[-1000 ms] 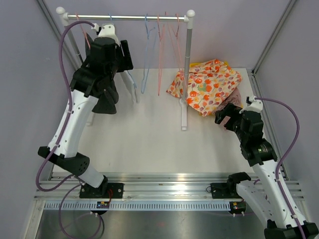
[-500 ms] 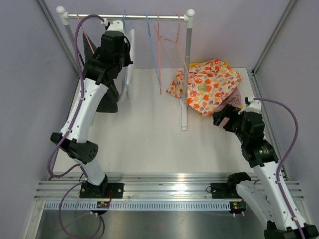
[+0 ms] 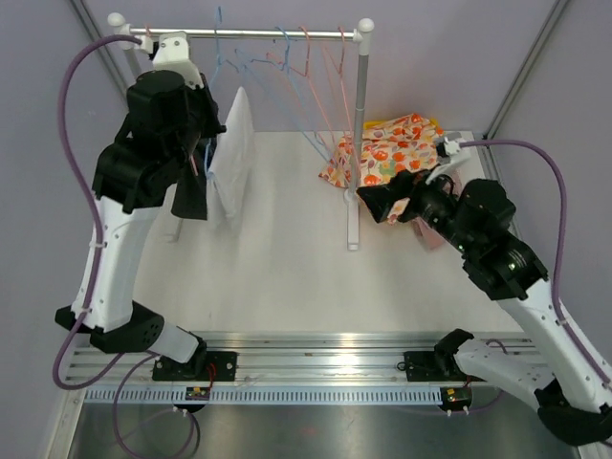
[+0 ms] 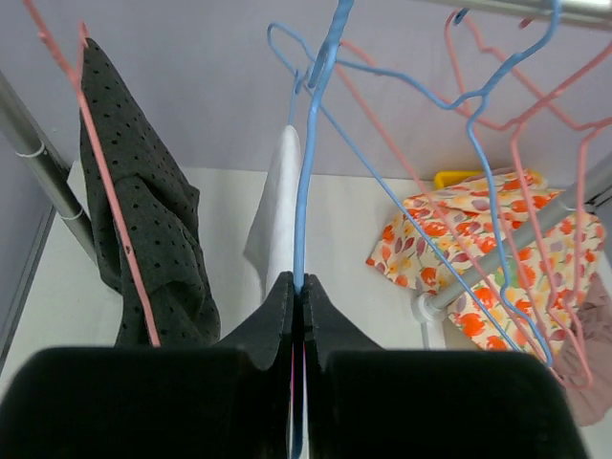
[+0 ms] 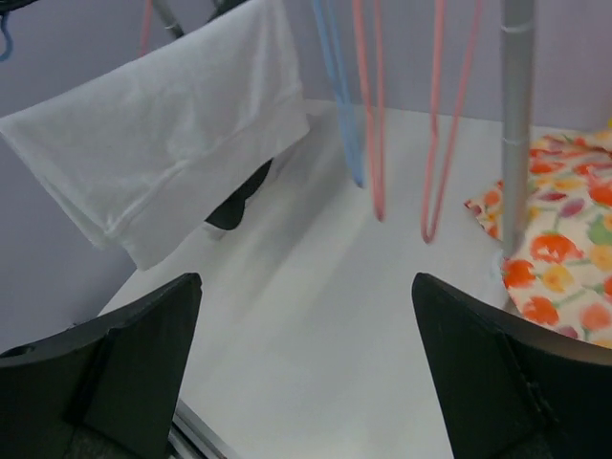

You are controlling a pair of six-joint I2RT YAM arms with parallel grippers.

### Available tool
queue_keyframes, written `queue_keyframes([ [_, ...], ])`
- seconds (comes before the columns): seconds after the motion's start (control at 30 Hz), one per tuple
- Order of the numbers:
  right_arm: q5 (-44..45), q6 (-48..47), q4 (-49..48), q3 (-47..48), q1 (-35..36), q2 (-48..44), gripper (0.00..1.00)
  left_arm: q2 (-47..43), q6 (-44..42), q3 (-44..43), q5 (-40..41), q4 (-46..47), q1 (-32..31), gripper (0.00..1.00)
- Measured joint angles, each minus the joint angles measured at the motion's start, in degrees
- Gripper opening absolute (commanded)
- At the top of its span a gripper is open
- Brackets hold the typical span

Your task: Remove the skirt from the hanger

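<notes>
glossy blue hanger [image 4: 302, 172] in the matt black left claw [image 4: 303, 285]; smooth white skirt [image 4: 277, 215] cloth just behind, dotted black fabric [image 4: 143, 220] left of it, shiny metal pole [image 4: 29, 143] beyond.

White-and-black arms [image 3: 115, 258], purple cables [image 3: 65, 91]

Diffuse overhead light is illuminating the views evenly; shadows are falling soft; the base rail [image 3: 335, 361] is reflecting glare.
</notes>
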State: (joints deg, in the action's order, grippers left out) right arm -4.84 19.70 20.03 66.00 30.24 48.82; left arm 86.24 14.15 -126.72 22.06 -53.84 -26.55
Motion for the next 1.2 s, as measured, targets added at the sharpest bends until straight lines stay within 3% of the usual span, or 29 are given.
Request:
queue_keyframes([
  [0.13,15.50,-6.75,1.75,15.32,18.40,12.11,0.99,-3.82,0.72,-0.07,-0.07,-0.22,-0.83,0.00],
  [0.27,28.15,-11.45,1.51,22.84,34.64,22.64,1.00,-4.44,1.11,0.00,-0.04,-0.66,-1.27,0.00],
  [0.47,37.03,-14.23,0.44,29.46,47.15,37.09,0.99,-4.33,1.36,0.74,-0.07,-0.81,-1.53,0.00],
  [0.63,40.52,-16.20,-1.27,33.46,50.66,44.50,1.00,-4.35,1.42,0.76,-0.22,-0.81,-1.57,0.00],
  [0.87,46.69,-21.03,-6.67,34.18,50.60,47.23,0.99,-5.95,1.90,2.51,-0.55,-0.76,-1.60,0.00],
  [1.03,49.94,-23.58,-9.75,35.80,50.45,49.03,0.89,-7.34,1.95,3.10,-0.70,-0.83,-1.60,0.00],
  [1.2,50.45,-23.85,-11.13,35.85,49.57,50.27,0.88,-8.46,1.97,3.10,-0.83,-0.79,-1.60,0.00],
])
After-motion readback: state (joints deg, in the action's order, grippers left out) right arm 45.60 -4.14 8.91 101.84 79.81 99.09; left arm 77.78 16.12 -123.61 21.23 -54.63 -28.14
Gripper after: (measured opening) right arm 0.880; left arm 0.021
